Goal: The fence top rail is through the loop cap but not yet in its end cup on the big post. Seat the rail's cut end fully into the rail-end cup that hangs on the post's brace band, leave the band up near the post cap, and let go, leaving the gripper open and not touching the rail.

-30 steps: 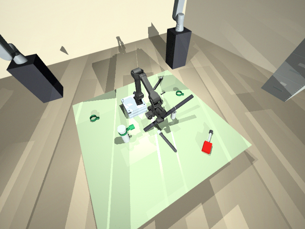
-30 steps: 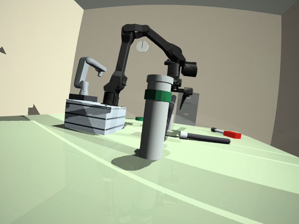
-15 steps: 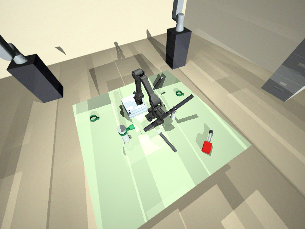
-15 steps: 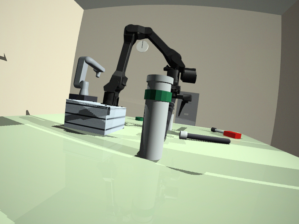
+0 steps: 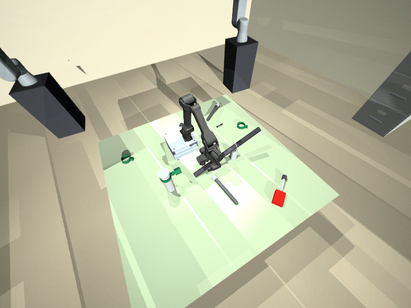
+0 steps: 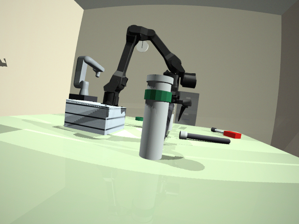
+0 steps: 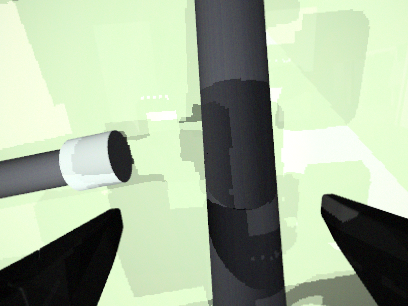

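Note:
The dark rail slants through the loop cap on the small white post. Its lower end lies outside the green rail-end cup, with a gap between them. That cup hangs from the green brace band, which sits around the big white post just below its cap. In the exterior view the post hides the cup. My gripper is open and empty, with its fingers on either side of the rail, apart from it in the wrist view.
A dark tube with a white collar lies near the rail's lower end. A red block lies to the right. The pale box under my arm is beside the big post. Green clamps lie farther out.

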`<state>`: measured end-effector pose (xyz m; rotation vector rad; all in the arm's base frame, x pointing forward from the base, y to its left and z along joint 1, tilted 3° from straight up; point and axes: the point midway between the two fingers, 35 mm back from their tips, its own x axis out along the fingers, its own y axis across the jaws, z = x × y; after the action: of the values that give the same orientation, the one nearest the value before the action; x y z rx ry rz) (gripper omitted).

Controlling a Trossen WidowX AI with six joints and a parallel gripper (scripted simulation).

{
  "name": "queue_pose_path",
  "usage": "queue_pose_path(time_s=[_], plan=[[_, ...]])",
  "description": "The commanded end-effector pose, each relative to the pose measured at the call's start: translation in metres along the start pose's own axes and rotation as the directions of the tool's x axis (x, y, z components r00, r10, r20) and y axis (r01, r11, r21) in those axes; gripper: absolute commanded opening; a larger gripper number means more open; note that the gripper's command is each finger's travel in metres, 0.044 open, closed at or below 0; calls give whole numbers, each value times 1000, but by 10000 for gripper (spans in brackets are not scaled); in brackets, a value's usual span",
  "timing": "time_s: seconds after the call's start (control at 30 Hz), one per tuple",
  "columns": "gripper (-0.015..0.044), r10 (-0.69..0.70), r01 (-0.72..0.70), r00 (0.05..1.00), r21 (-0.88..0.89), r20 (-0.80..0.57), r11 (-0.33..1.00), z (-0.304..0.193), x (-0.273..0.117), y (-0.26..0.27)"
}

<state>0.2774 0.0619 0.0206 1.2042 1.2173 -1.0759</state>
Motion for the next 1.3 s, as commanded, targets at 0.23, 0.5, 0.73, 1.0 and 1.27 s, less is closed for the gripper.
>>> queue_pose_path(time_s=[0.23,0.5,0.73,1.0,1.27], plan=[[440,-10,10,1000,4,5,1000,1,20,-3],[440,-10,10,1000,4,5,1000,1,33,-5],[387,-10,10,1000,4,5,1000,1,38,-5],[217,-10,10,1000,4,5,1000,1,38,-5],[163,-10,10,1000,4,5,1000,1,38,-5]])
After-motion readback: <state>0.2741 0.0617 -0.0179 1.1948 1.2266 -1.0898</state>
